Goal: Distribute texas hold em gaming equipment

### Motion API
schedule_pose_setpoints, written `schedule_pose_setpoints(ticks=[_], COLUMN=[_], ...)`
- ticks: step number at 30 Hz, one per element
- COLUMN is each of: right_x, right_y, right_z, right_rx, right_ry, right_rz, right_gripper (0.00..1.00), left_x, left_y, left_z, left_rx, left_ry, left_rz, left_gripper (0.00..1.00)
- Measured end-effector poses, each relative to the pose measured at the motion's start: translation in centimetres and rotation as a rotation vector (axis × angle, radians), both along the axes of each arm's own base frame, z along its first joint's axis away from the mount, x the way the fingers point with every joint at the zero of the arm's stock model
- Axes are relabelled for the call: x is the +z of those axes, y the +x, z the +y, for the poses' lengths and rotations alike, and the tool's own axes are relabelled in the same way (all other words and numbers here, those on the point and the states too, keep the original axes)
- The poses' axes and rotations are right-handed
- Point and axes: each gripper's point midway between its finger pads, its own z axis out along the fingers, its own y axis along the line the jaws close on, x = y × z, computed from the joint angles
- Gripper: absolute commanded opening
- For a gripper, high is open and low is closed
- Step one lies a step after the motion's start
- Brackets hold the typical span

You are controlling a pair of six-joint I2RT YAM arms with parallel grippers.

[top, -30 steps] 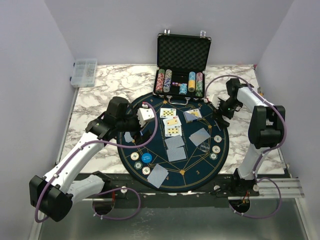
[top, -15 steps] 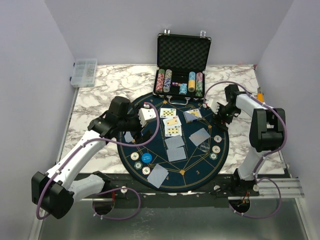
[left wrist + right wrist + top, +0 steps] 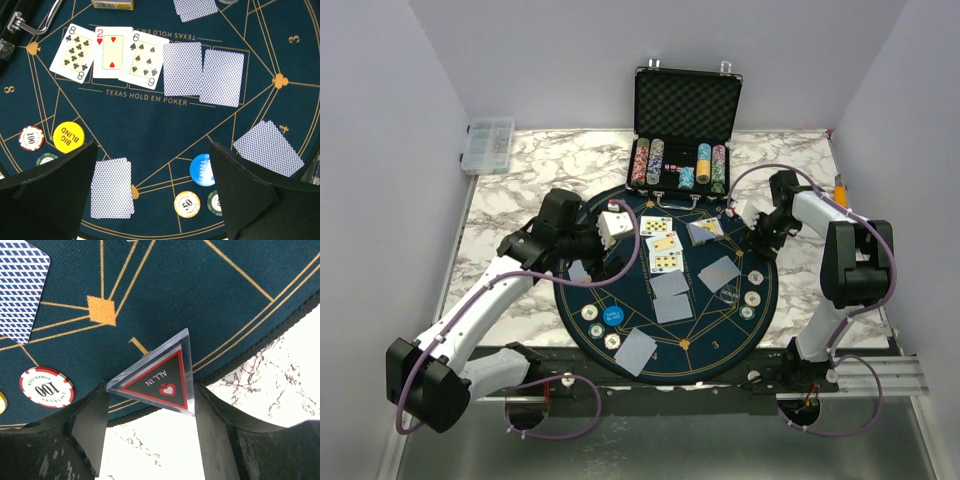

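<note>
The right gripper [image 3: 150, 392] has moved in and closed on the triangular all-in marker [image 3: 160, 377] at the mat's [image 3: 225, 300] two o'clock edge, probably ready to lift it. The left gripper [image 3: 152, 147] hangs spread apart near ten o'clock.

Dark-blue mat [image 3: 165, 125] with gold lines, blue-checked card backs [image 3: 182, 68], yellow disc [image 3: 68, 137], black-and-red triangle [image 3: 162, 380], white marbled table [image 3: 280, 390]

1. Left wrist view, top edge: yellow box [image 3: 112, 4] and blue-checked card [image 3: 196, 9] cut off; lower left, green chip [image 3: 46, 159] half hidden;
2. Right wrist view: the right gripper [image 3: 150, 392] pinches the ALL IN marker [image 3: 160, 377].
</note>
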Motion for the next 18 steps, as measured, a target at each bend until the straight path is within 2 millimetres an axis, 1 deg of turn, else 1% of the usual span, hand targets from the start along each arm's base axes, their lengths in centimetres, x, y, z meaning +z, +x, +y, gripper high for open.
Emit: schedule_pose_setpoints(ticks=[4,6,9,11,12,15,18], right_x=[0.5,1.2,3.3,5.0,5.9,8.4,11.2], right_y=[0.2,0.9,2.4,3.5,3.9,4.6,4.4], right_z=[0.1,0.3,0.9,1.6,2.0,4.1,7.8], right_rx=[0.005,0.005,0.008,0.013,0.012,0.025,0.070], right_ry=[0.002,0.013,0.043,0.072,0.089,0.141,0.201], right_rz=[0.004,-0.010,-0.048,-0.076,-0.089,-0.116,-0.144], right_gripper=[0.40,0.40,0.40,0.40,0.40,0.40,0.39], left_x=[0.8,1.5,2.7,3.5,3.7,4.2,5.2], left_y=[0.9,1.4,2.5,2.8,3.3,3.7,4.1], left_z=[-0.1,-0.3,-0.7,-1.2,-1.3,-2.2,-3.5], left_rx=[0.039,0.069,0.122,0.154,0.172,0.209,0.233], left_ry=[-0.031,-0.063,-0.129,-0.184,-0.204,-0.275,-0.356], left_rz=[0.041,0.085,0.165,0.239,0.268,0.384,0.510], left_gripper=[0.88,0.85,0.80,0.78,0.77,0.75,0.75])
